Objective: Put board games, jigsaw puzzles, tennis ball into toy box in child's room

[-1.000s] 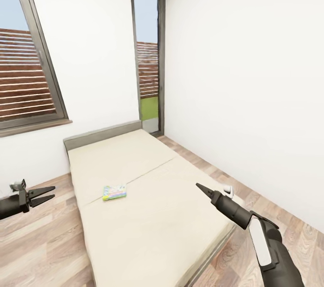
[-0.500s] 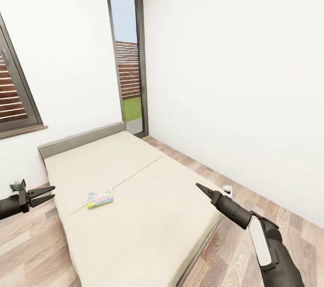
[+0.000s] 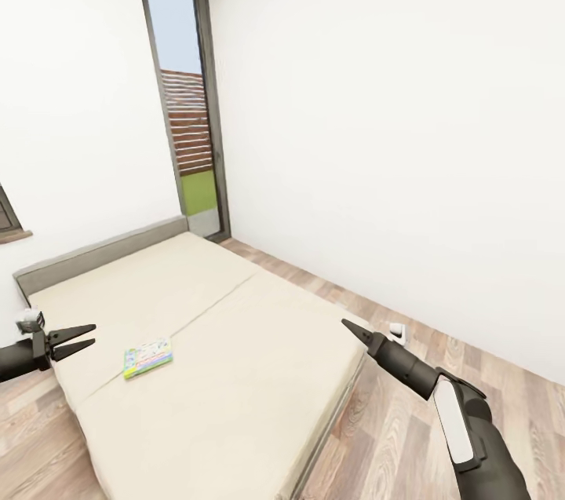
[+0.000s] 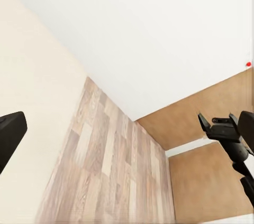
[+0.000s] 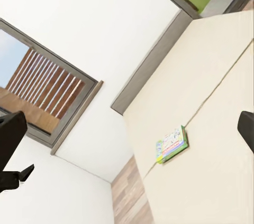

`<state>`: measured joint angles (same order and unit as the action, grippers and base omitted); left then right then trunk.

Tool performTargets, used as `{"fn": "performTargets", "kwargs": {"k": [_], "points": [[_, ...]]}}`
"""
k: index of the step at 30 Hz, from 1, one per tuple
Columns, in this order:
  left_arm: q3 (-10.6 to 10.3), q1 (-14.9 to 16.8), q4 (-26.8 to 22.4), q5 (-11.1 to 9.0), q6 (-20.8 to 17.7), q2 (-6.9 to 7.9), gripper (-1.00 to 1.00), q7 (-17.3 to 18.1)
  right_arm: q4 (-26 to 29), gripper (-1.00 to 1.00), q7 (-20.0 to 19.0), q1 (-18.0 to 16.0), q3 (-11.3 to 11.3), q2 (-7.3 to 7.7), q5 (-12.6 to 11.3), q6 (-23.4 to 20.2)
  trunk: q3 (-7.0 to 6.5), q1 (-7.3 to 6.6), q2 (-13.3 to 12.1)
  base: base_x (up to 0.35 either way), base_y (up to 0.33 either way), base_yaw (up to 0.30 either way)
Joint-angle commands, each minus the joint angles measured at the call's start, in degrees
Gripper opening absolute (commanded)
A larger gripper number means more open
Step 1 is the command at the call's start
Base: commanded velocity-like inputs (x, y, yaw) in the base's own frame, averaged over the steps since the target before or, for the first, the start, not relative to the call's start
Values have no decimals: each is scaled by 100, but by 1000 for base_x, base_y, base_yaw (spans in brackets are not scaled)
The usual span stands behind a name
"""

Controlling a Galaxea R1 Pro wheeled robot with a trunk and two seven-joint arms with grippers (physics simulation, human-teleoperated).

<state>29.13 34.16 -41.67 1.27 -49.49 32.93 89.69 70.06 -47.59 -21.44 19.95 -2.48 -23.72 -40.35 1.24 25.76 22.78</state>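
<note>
One board game [image 3: 147,357], a small flat box with a pastel cover, lies on the beige mattress of the bed [image 3: 235,343] near its left side; it appears again as the board game [image 5: 171,144] in the right wrist view. My left gripper [image 3: 78,337] hangs open beside the bed's left edge, a short way left of the box. My right gripper [image 3: 346,322] hovers over the bed's right edge; the right wrist view shows its fingers [image 5: 10,135] spread wide, holding nothing. The table, toy box, jigsaw puzzles and tennis ball are out of view.
A low grey headboard [image 3: 102,253] stands against the far wall beside a tall grey-framed window [image 3: 184,107]. Wood-plank floor [image 3: 439,351] runs between the bed and the white right wall. A red wall button [image 4: 248,64] shows.
The camera has swung to the right, so the bed, window and board game sit further left in the picture. Both arms hold the same pose.
</note>
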Motion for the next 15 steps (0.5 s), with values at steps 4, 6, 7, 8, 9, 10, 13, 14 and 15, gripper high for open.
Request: {"fn": "performTargets", "kwargs": {"k": [4, 6, 7, 8, 9, 10, 13, 14, 15], "points": [[5, 3, 1, 14, -60, 7, 100, 31, -1, 100, -13, -8, 16, -7, -10, -35, 13, 3, 14, -70, 48, -278], [5, 3, 1, 14, -59, 5, 100, 31, -1, 100, -13, -8, 17, -7, -10, -35, 13, 3, 14, -44, 31, -278], [5, 3, 1, 14, -58, 5, 100, 31, -1, 100, -13, -9, 17, -7, -10, -35, 13, 3, 14, -70, 51, -278], [5, 3, 1, 14, -59, 4, 100, 31, -1, 100, -13, -7, 17, -7, -10, -35, 13, 3, 14, -113, 88, -278], [5, 3, 1, 14, -59, 4, 100, 31, -1, 100, -13, -7, 17, -7, -10, -35, 13, 3, 14, -129, 105, -278], [5, 3, 1, 14, -60, 3, 100, 31, -1, 100, -13, -8, 17, -7, -10, -35, 13, 3, 14, -142, 122, -278], [5, 3, 1, 14, -60, 3, 100, 31, -1, 100, -13, -9, 17, -7, -10, -35, 13, 3, 14, -150, 139, -278], [5, 3, 1, 14, -61, 3, 100, 31, -1, 100, -13, -9, 18, -7, -10, -35, 13, 3, 14, -173, 136, -278], [5, 3, 1, 14, -61, 3, 100, 31, -1, 100, -13, -7, 18, -7, -10, -35, 13, 3, 14, -177, 131, -278]]}}
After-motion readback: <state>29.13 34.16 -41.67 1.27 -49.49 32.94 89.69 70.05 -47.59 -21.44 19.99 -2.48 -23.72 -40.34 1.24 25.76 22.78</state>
